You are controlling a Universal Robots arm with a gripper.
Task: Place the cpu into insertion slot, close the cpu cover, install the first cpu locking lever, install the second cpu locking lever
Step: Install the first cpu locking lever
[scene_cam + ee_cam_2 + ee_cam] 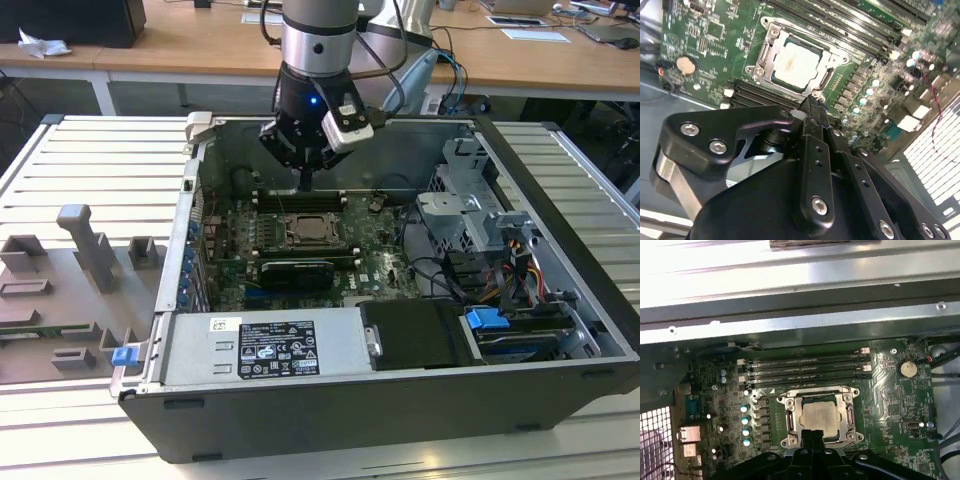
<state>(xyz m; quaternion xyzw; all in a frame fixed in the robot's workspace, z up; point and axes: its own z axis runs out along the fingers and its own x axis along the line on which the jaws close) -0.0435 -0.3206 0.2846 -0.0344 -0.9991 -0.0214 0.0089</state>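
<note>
On my feed the gripper (pixel 304 183) hangs over the green motherboard (pixel 715 35) inside the open computer case (pixel 330 430), its pincer drawn narrow, fingers together with nothing between them. In the first wrist view the fingertips (pixel 808 439) sit at the edge of the insertion slot (pixel 785 442); I cannot tell whether they touch it. The cpu (pixel 795 65) lies flat in that slot, with the cpu cover (pixel 832 59) down around it.
</note>
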